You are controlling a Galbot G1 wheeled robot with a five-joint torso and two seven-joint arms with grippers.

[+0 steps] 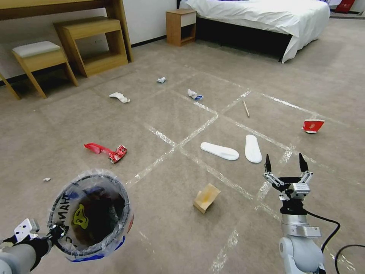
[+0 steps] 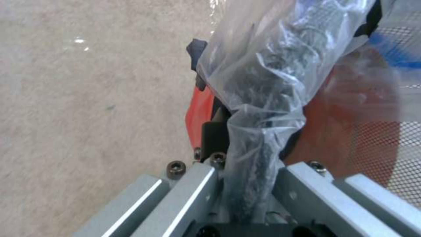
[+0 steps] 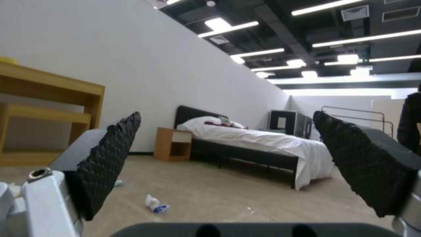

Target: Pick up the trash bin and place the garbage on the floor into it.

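left hand [image 1: 57,231] gripping trash bin [image 1: 91,217] (rim)

The left gripper [image 1: 57,231] is largely covered by the trash bin [image 1: 91,216] and its crinkled bag, so the fingertips are masked (in the left wrist view too). The bin's inside is too dark for its contents to be made out. A white scrap [image 1: 46,179] on the floor [image 1: 159,236] is too small to be identified. The bed [image 1: 262,17] is cut off by the head view's top edge.
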